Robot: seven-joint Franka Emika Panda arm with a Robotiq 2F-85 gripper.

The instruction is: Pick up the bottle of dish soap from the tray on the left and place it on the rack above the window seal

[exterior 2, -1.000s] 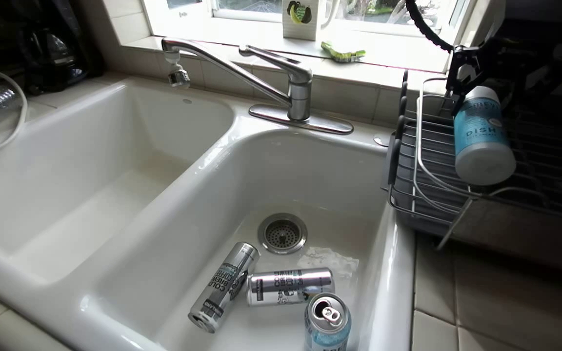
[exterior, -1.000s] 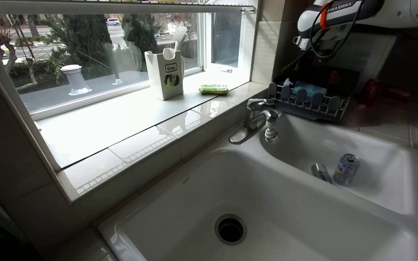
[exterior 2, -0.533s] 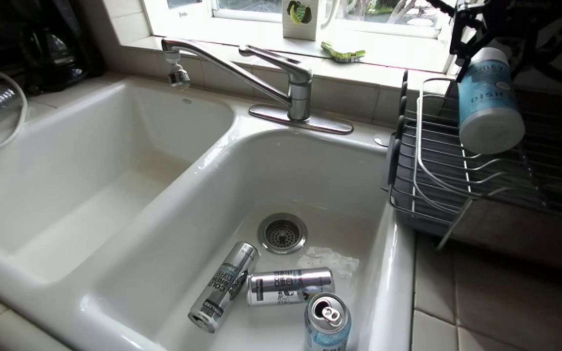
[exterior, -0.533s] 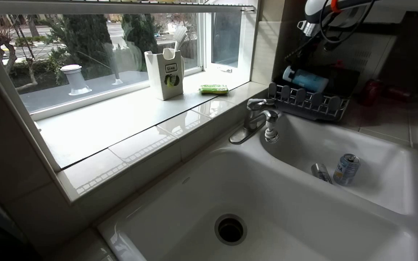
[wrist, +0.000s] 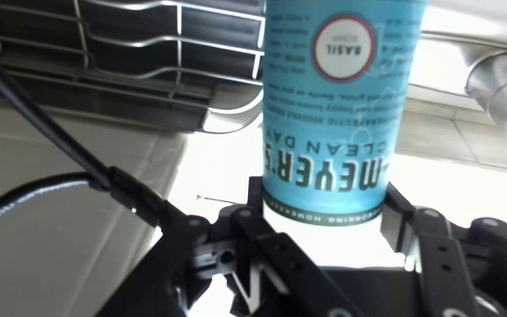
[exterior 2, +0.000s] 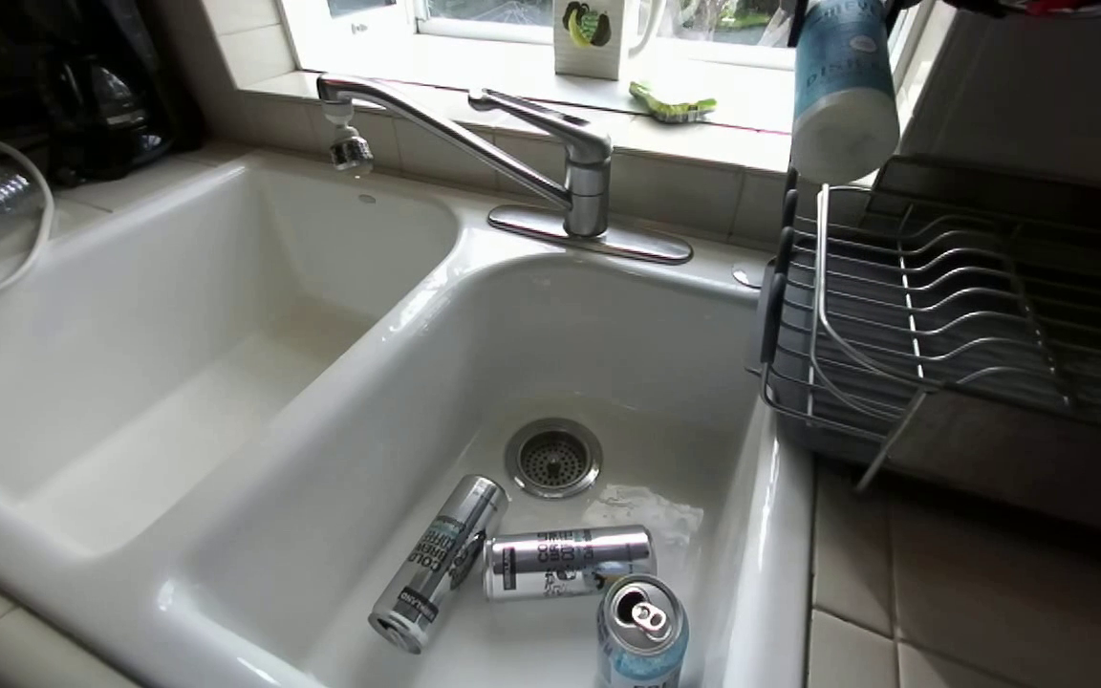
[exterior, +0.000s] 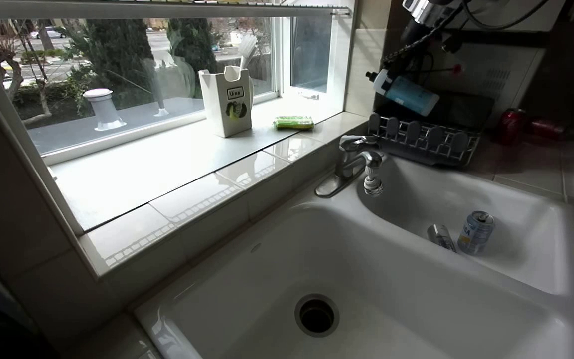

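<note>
The blue bottle of dish soap [exterior: 409, 94] hangs tilted above the tray in an exterior view, its black nozzle toward the window. It also shows at the top of an exterior view [exterior 2: 845, 105], with its white base down. In the wrist view my gripper [wrist: 326, 200] is shut on the bottle [wrist: 337, 110], with a finger on each side near its shoulder. The tray, a dark wire caddy [exterior 2: 957, 320], stands right of the sink; its grey prongs show in an exterior view [exterior: 413, 130]. The rack [exterior: 167, 11] is a pale bar across the window top; its upper surface is mostly hidden.
A chrome faucet [exterior 2: 587, 182] stands behind the sink [exterior 2: 398, 315]. A white container [exterior: 225, 104] and a green packet [exterior: 293, 122] sit on the window sill [exterior: 152, 174]. Several cans lie or stand in the sink. Red cans [exterior: 511, 124] are beyond the caddy.
My gripper has lifted the bottle up out of the tray. The bottle has moved up and toward the window in both exterior views and stays held. The arm has risen with it.
</note>
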